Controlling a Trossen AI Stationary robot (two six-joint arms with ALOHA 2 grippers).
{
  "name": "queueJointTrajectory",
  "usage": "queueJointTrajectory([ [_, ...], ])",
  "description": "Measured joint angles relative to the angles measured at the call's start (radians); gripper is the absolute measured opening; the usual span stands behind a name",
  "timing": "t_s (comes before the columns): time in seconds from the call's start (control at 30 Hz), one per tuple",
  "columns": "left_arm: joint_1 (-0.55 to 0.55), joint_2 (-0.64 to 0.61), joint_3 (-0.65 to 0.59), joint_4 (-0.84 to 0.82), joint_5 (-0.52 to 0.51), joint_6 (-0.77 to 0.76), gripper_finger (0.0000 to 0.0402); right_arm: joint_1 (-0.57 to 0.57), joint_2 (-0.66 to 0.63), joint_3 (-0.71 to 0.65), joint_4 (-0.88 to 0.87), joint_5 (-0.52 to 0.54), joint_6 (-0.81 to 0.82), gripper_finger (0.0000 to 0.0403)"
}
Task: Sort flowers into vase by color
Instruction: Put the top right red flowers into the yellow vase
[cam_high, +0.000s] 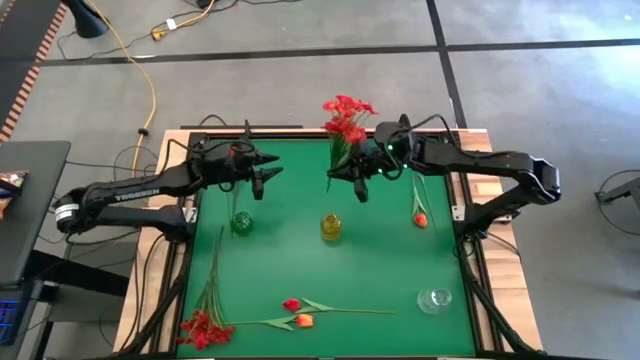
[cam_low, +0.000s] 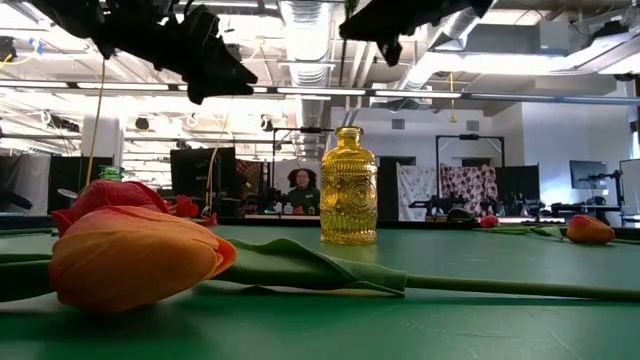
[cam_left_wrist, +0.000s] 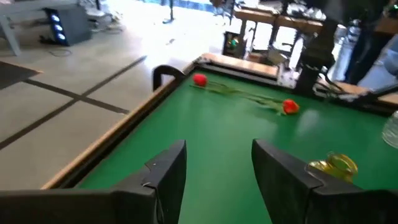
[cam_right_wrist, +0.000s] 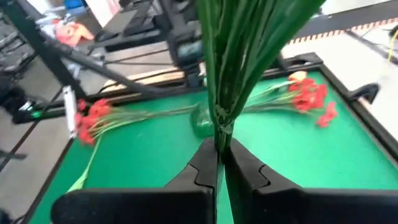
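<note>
Orange tulip (cam_low: 135, 258) lain on the green counter (cam_high: 380, 265), nearest the low camera, beside a red-pink bud (cam_high: 291, 304). Red blossom bunch (cam_high: 346, 118) pinched by its stems in the right pincer (cam_high: 362, 188), above the yellow vase (cam_high: 331, 226). Left pincer (cam_left_wrist: 214, 180) spread, nothing held.

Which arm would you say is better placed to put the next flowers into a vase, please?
The right. The right gripper is shut on the red blossom bunch by its stems, above the mat near the yellow vase. The left gripper is open and empty above the green vase.
</note>
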Motion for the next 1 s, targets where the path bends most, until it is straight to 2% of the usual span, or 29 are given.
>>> queueJointTrajectory([
  [0.13,0.005,-0.005,0.0,-0.007,0.001,0.002,0.017,0.067,-0.043,-0.066,0.004,0.024,0.014,0.004],
  [0.33,0.005,-0.004,0.0,-0.03,0.021,0.022,0.017,0.165,-0.049,-0.168,0.123,0.203,0.058,0.0039],
  [0.5,0.005,-0.004,0.0,-0.048,0.031,0.027,0.017,0.225,-0.028,-0.184,0.158,0.343,0.079,0.0039],
  [0.63,0.005,-0.004,0.0,-0.056,0.031,0.037,0.017,0.256,-0.012,-0.184,0.17,0.414,0.086,0.0039],
  [1.0,0.005,-0.003,0.0,-0.082,0.032,0.035,0.017,0.276,0.054,-0.185,0.171,0.428,0.156,0.0039],
])
